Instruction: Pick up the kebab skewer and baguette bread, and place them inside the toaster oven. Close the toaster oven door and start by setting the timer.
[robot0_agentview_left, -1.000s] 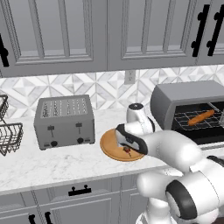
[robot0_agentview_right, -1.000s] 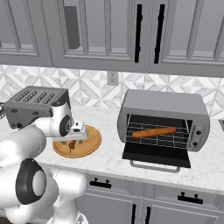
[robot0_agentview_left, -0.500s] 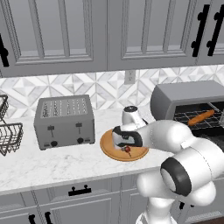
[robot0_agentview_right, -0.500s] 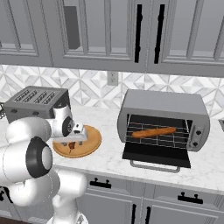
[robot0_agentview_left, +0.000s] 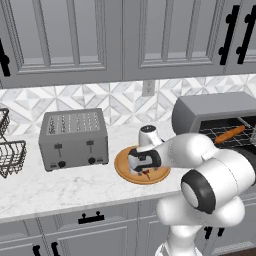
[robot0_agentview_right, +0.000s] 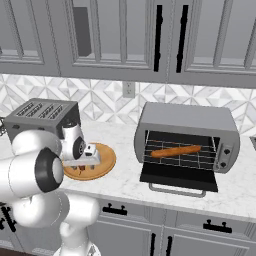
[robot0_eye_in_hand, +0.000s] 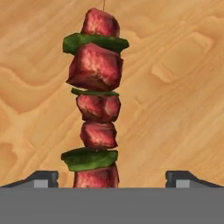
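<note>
The kebab skewer (robot0_eye_in_hand: 97, 109) lies on the round wooden board (robot0_agentview_left: 126, 162) on the counter: red meat chunks with green slices between (stick barely visible). The pincer (robot0_eye_in_hand: 111, 177) stands released, straddling it.

- You are looking at a counter (robot0_agentview_right: 125, 185) running under the wall cabinets (robot0_agentview_right: 125, 35), with the toaster (robot0_agentview_left: 73, 138) standing at its left.
- The board (robot0_agentview_left: 125, 167) is lying on the counter between the toaster and the oven (robot0_agentview_right: 186, 137), which is sitting well to the right.
- The skewer (robot0_eye_in_hand: 96, 100) is lying on the board, running away from the hand between the two fingertips (robot0_eye_in_hand: 41, 178), which are standing wide on either side of it.
- The gripper (robot0_agentview_left: 145, 172) is hanging right over the board.
- The door (robot0_agentview_right: 179, 175) is lying open and flat in front of the oven.
- The baguette (robot0_agentview_right: 175, 150) is resting on the rack inside the oven.
- A wire basket (robot0_agentview_left: 10, 155) is sitting left of the toaster.
- An outlet (robot0_agentview_right: 129, 89) is sitting on the wall behind the board.
</note>
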